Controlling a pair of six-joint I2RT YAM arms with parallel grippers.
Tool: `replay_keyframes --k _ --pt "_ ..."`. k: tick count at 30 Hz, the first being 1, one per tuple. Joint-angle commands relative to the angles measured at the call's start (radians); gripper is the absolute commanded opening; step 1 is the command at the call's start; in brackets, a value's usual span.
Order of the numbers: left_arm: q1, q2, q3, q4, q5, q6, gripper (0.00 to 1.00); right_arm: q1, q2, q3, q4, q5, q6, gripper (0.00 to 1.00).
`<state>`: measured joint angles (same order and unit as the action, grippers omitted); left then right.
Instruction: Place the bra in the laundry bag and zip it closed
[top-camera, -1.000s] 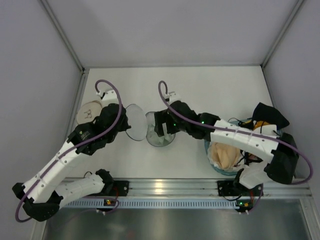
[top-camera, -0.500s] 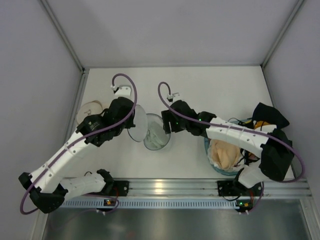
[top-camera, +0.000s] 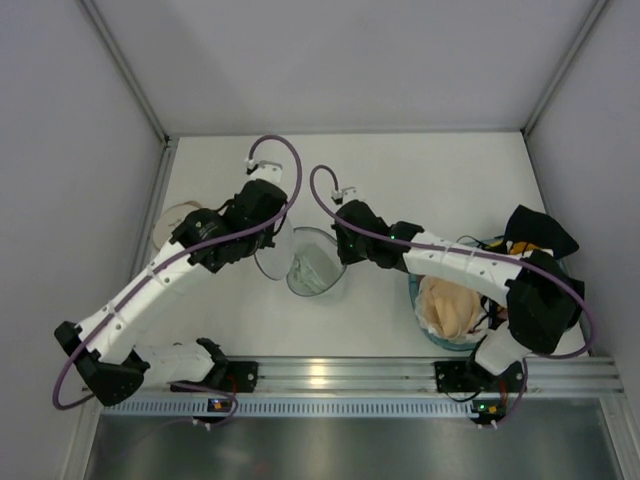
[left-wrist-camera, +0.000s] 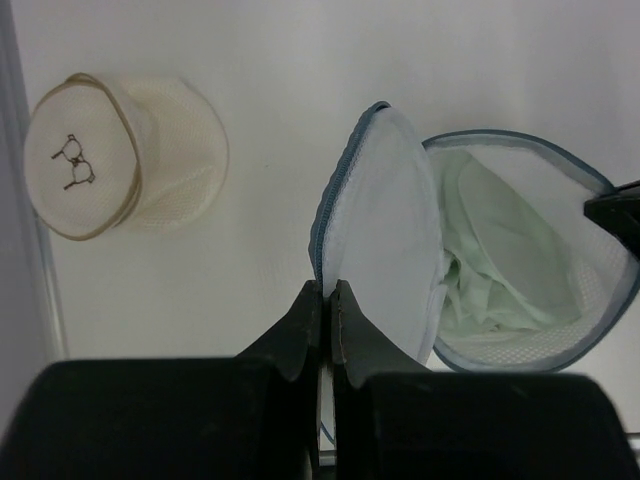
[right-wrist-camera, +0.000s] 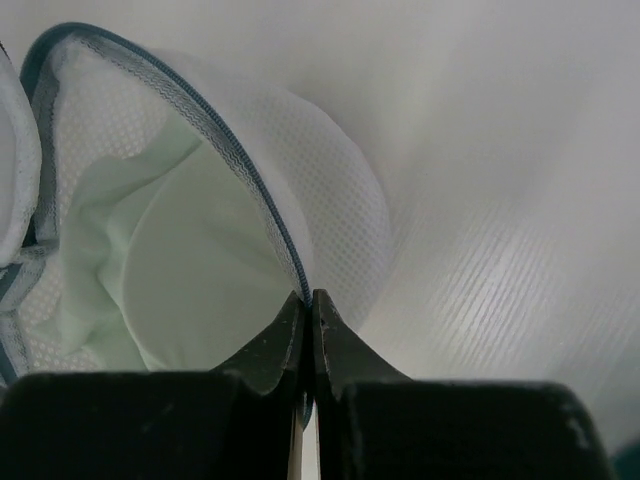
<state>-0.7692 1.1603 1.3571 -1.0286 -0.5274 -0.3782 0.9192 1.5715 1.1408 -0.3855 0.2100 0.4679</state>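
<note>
The laundry bag (top-camera: 318, 268) is a round white mesh pouch with a blue-grey zipper rim, lying open mid-table. A pale green bra (left-wrist-camera: 487, 272) sits crumpled inside it and also shows in the right wrist view as the bra (right-wrist-camera: 150, 270). The bag's round lid flap (left-wrist-camera: 385, 215) stands up beside the opening. My left gripper (left-wrist-camera: 327, 287) is shut on the flap's zipper edge. My right gripper (right-wrist-camera: 308, 296) is shut on the rim of the bag (right-wrist-camera: 250, 180) at the opposite side. From above, the left gripper (top-camera: 264, 243) and right gripper (top-camera: 340, 255) flank the bag.
A second, cream mesh pouch (left-wrist-camera: 120, 155) with a small glasses mark lies at the far left, also seen as the pouch (top-camera: 176, 222). A blue basket (top-camera: 415, 298) of garments stands at the right with black cloth (top-camera: 540, 230) beside it. White walls enclose the table.
My right gripper has shut on the bag's rim. My left arm has swung toward the back right, carrying the lid flap up against the bag's opening.
</note>
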Motion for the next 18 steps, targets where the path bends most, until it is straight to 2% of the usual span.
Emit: replay_keyframes --k 1,8,10,12,14,18 --pt "-0.012 0.076 0.097 -0.082 -0.109 0.096 0.0 -0.029 -0.093 0.028 0.01 0.005 0.07 0.0" --pt "-0.074 0.229 0.27 -0.142 -0.265 0.194 0.0 -0.059 -0.168 -0.058 0.01 0.015 0.224 0.0" --pt "-0.108 0.295 0.324 -0.14 -0.261 0.184 0.0 -0.071 -0.182 -0.087 0.037 0.019 0.247 0.0" --pt "-0.174 0.361 0.341 -0.139 -0.262 0.17 0.0 -0.075 -0.209 -0.142 0.075 0.02 0.282 0.0" --pt "-0.252 0.41 0.335 -0.143 -0.324 0.151 0.0 -0.085 -0.229 -0.183 0.115 0.014 0.32 0.0" --pt "-0.303 0.513 0.335 -0.142 -0.299 0.114 0.0 -0.105 -0.258 -0.22 0.122 -0.004 0.347 0.0"
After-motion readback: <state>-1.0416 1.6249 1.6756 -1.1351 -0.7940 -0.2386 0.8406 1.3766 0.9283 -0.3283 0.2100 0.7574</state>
